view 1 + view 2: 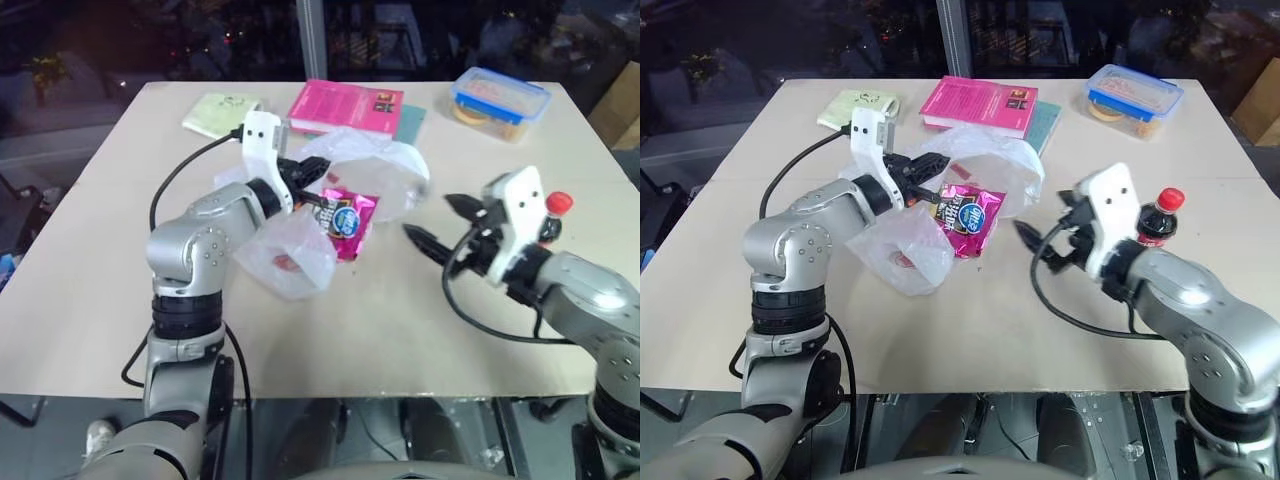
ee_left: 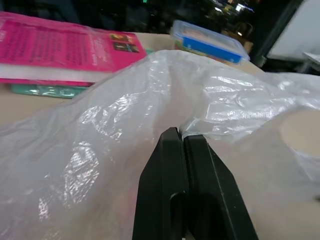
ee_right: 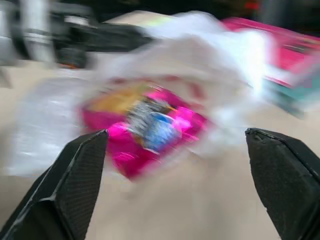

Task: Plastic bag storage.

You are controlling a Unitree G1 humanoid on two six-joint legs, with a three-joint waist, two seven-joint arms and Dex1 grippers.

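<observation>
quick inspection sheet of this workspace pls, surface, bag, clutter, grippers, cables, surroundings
Surface: pale beige tabletop, near part bare.
Job's things: thin translucent white crinkly plastic bag lies mid-table, rumpled, one fold pinched by the left gripper.
Clutter: shiny magenta snack packet lies against the bag; pink book over a teal book; pale green cloth pouch; blue-lidded clear plastic box; red-capped dark bottle beside the right arm.
Grippers: left gripper shut on the plastic bag; right gripper open, empty, facing the packet.
Cables: black cable loops along the left arm; another under the right wrist.
Surroundings: dark, indistinct.
</observation>
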